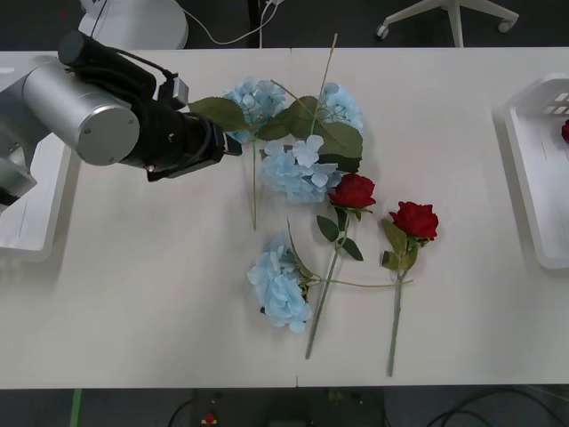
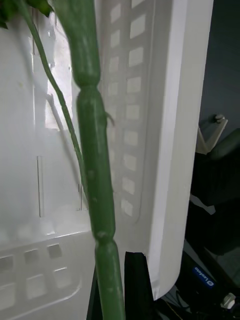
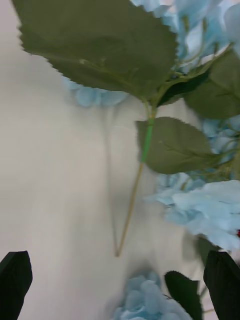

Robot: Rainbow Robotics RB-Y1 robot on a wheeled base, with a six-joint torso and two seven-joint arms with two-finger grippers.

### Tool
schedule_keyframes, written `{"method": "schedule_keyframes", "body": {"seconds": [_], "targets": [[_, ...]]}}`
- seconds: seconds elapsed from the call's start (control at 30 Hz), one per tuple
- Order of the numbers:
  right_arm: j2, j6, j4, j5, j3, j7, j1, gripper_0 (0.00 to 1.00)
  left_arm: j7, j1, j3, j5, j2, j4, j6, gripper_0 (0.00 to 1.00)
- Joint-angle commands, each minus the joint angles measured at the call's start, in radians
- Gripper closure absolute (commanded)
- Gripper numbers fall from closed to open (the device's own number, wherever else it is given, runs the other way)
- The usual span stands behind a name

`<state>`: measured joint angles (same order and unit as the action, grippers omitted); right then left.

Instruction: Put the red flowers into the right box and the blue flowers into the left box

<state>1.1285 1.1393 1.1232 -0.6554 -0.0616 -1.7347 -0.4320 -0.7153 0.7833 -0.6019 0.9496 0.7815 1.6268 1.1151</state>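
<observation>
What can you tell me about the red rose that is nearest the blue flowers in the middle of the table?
The red rose lies flat on the white table. It has a deep-red bloom that looks like fabric, a long thin green stem running toward the table's near edge, and a few dark leaves just below the bloom. Its bloom touches a pale-blue flower cluster. Its stem crosses the thin stem of another blue flower. No gripper touches it.

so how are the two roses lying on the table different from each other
The left rose has its bloom against the blue flowers, and its stem crosses a thin stem from the lone blue head. The right rose lies apart from the blue clusters, lower on the table and nearer the right box. Both are deep red, stems pointing toward the table's near edge.
</observation>
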Motion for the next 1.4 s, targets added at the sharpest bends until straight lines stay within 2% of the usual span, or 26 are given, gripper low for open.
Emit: {"method": "schedule_keyframes", "body": {"seconds": [0.03,0.2,0.4,0.43,0.5,0.57,0.63,0.7,0.87,1.1,1.2,1.4], "targets": [[-0.027,-0.042,-0.049,0.022,-0.035,0.0,-0.034,1.0,0.085,0.132,-0.075,-0.091,-0.03,-0.061,0.089,0.0],[-0.067,-0.084,-0.098,0.091,-0.043,-0.011,-0.034,1.0,0.073,0.214,-0.168,-0.123,-0.096,-0.2,0.081,0.0],[-0.072,-0.127,-0.108,0.138,-0.118,-0.014,-0.034,1.0,0.034,0.267,-0.213,-0.169,-0.208,-0.36,0.051,0.0],[-0.073,-0.13,-0.108,0.145,-0.124,-0.016,-0.034,0.93,0.01,0.272,-0.213,-0.183,-0.231,-0.387,0.045,0.0],[-0.073,-0.13,-0.111,0.146,-0.126,-0.017,-0.034,0.54,-0.026,0.278,-0.213,-0.204,-0.261,-0.43,0.038,0.0],[-0.072,-0.133,-0.111,0.146,-0.124,-0.025,-0.036,0.35,-0.056,0.281,-0.213,-0.216,-0.281,-0.462,0.031,0.0],[-0.072,-0.133,-0.111,0.145,-0.124,-0.034,-0.037,0.24,-0.084,0.283,-0.213,-0.223,-0.297,-0.481,0.022,0.0],[-0.072,-0.131,-0.111,0.132,-0.122,-0.045,-0.045,0.18,-0.112,0.286,-0.213,-0.23,-0.309,-0.499,0.015,0.0],[-0.058,-0.084,-0.111,0.04,-0.08,-0.071,-0.073,0.12,-0.139,0.29,-0.23,-0.249,-0.321,-0.502,0.014,0.0],[-0.035,0.204,-0.02,-0.233,-0.007,-0.075,-0.148,0.06,-0.145,0.304,-0.295,-0.267,-0.349,-0.532,-0.034,0.0],[-0.036,0.292,0.075,-0.325,-0.014,0.02,-0.154,0.06,-0.153,0.307,-0.311,-0.27,-0.37,-0.567,-0.06,0.0],[-0.036,0.372,0.346,-0.489,-0.116,0.423,-0.152,0.06,-0.161,0.323,-0.357,-0.273,-0.407,-0.627,-0.103,0.0]]}}
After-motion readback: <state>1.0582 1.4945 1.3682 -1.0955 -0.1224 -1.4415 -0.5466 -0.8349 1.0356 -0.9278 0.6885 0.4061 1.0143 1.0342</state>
